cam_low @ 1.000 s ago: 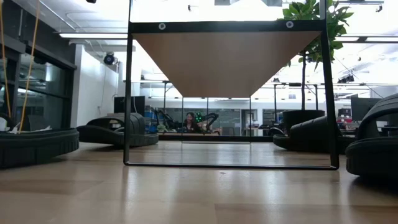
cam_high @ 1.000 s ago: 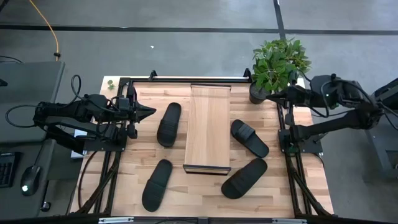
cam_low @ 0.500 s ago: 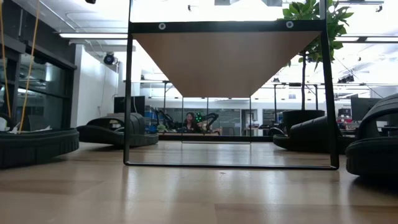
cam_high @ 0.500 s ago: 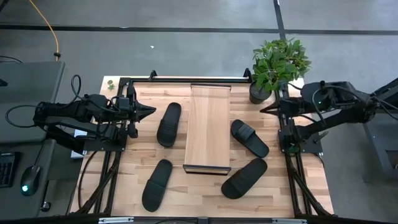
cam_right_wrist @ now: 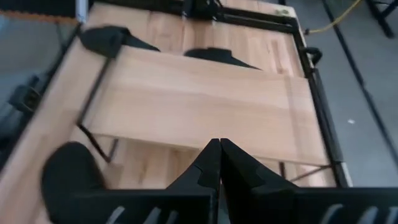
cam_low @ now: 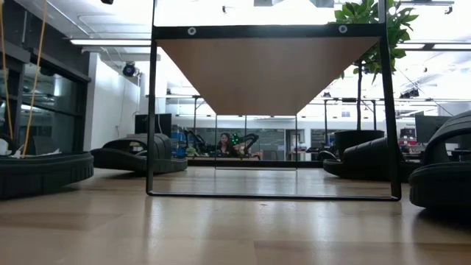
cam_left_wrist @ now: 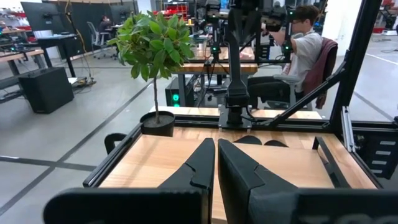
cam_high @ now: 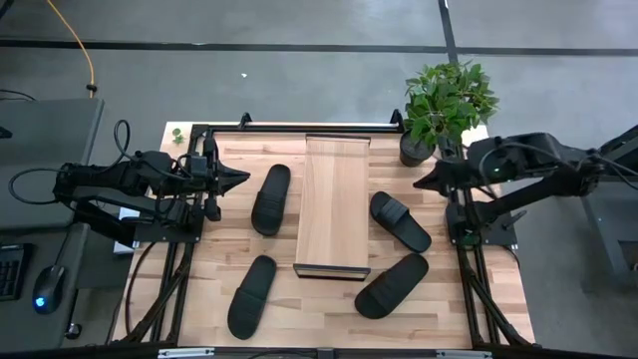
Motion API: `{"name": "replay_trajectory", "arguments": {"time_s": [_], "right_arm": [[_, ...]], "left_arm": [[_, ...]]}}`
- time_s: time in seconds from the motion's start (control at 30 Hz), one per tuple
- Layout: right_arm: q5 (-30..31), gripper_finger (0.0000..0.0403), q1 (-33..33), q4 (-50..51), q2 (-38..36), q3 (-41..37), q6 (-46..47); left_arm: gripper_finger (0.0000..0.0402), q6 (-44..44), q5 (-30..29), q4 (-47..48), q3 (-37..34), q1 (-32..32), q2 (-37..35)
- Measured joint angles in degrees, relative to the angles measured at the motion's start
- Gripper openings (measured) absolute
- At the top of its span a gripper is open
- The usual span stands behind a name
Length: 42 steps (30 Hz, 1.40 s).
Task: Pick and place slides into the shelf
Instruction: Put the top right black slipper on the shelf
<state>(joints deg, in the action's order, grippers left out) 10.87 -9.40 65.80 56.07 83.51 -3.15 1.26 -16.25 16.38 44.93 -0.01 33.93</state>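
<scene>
Several black slides lie sole-down on the table: two left of the shelf [cam_high: 271, 198] [cam_high: 251, 295] and two right of it [cam_high: 400, 220] [cam_high: 392, 285]. The light-wood shelf [cam_high: 334, 205] stands mid-table on a dark frame; it also shows in the right wrist view [cam_right_wrist: 199, 106]. My left gripper [cam_high: 242, 179] is shut and empty at the table's left edge, beside the far left slide. My right gripper [cam_high: 419, 182] is shut and empty above the table's right side, near the far right slide.
A potted plant [cam_high: 444, 105] stands at the table's far right corner, close to my right arm. Black frame rails run along the table's sides [cam_high: 464, 249]. A person sits beyond the table in the left wrist view [cam_left_wrist: 305, 37].
My right gripper has swung from the far right corner by the plant pot toward the table's near edge, coming in over the table's right side. My left arm has kept still.
</scene>
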Motion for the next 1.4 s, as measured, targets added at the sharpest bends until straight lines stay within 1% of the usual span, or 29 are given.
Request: {"name": "replay_trajectory", "arguments": {"time_s": [0.17, 0.37, 0.47, 0.6, 0.83, 1.0, 1.17, 1.33, 1.4], "right_arm": [[8.3, 0.0000, -4.0, 1.3, 2.0, 0.0, -0.3], [18.7, 0.0000, -12.1, 2.0, 2.8, 0.0, 1.4], [23.6, 0.0000, -16.5, 4.5, 2.8, 0.0, 4.4], [28.9, 0.0000, -21.6, 9.3, 3.1, 0.0, 11.1], [33.8, 0.0000, -29.0, 14.9, 5.8, 0.0, 20.3], [37.6, 0.0000, -33.3, 18.7, 9.6, 0.0, 24.8], [41.9, 0.0000, -37.2, 24.4, 13.6, 0.0, 31.5], [45.6, 0.0000, -40.5, 24.3, 16.1, 0.0, 32.6], [45.9, 0.0000, -41.1, 24.2, 16.6, 0.0, 32.7]], "left_arm": [[0.0010, 0.0, 0.0, 0.0, 0.0, 0.0, 0.0], [0.0010, 0.0, 0.0, 0.0, 0.0, 0.0, 0.0], [0.0010, 0.0, 0.0, 0.0, 0.0, 0.0, 0.0], [0.0010, 0.0, 0.0, 0.0, 0.0, 0.0, 0.0], [0.0010, 0.0, 0.0, 0.0, 0.0, 0.0, 0.0], [0.0010, 0.0, 0.0, 0.0, 0.0, 0.0, 0.0], [0.0010, 0.0, 0.0, 0.0, 0.0, 0.0, 0.0], [0.0010, 0.0, 0.0, 0.0, 0.0, 0.0, 0.0], [0.0010, 0.0, 0.0, 0.0, 0.0, 0.0, 0.0]]}}
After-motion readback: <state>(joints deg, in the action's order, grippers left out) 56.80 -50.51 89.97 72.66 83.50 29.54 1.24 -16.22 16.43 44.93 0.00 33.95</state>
